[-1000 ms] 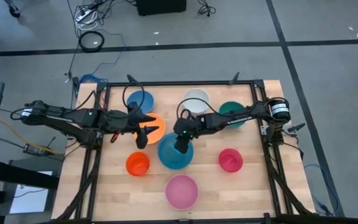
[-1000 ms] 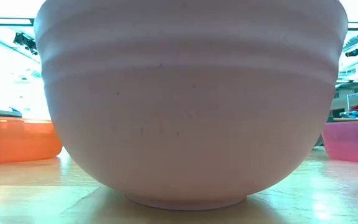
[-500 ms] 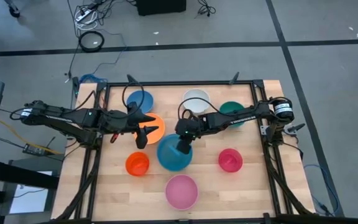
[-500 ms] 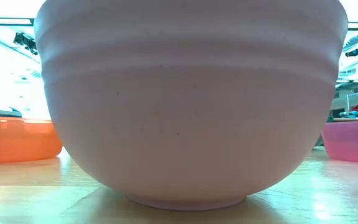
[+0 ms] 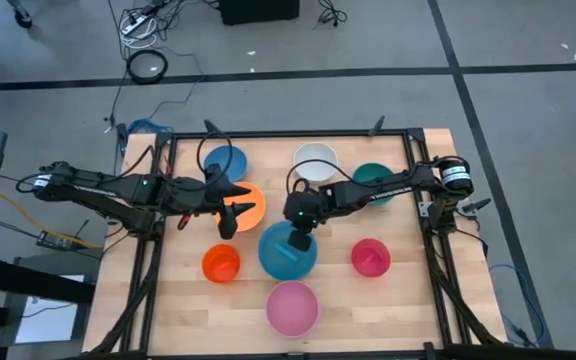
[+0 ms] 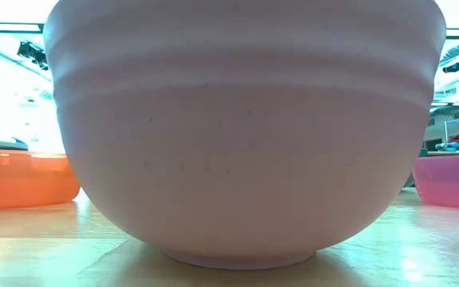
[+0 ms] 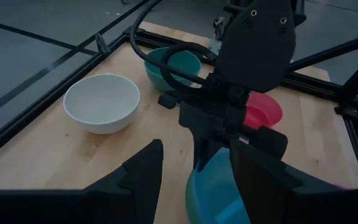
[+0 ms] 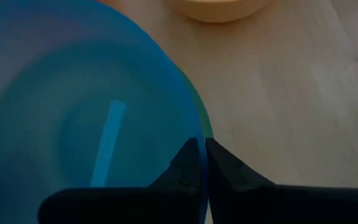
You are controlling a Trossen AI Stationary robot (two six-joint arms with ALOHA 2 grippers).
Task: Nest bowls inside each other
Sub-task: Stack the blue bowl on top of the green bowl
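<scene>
So the right tool [image 5: 302, 226] is pinching the rim of the big light blue bowl [image 5: 288, 251], fingers [image 8: 229, 171] pressed together on the wall at the bowl's 1 o'clock edge. The bowl sits mid-desk [image 5: 398, 300], at 7 o'clock from the tool. The left tool [image 5: 227, 219] hangs spread at the orange bowl [image 5: 251, 203], holding nothing. The pale pink bowl [image 5: 292, 307] is at 6 o'clock from the blue one.

Wooden table [image 5: 333, 290]: bowls blue [image 5: 225, 162], white [image 5: 316, 160], teal [image 5: 372, 176], orange [image 5: 249, 203], red-orange [image 5: 221, 264], light blue [image 5: 288, 251], magenta [image 5: 370, 257], pink [image 5: 292, 308].
</scene>
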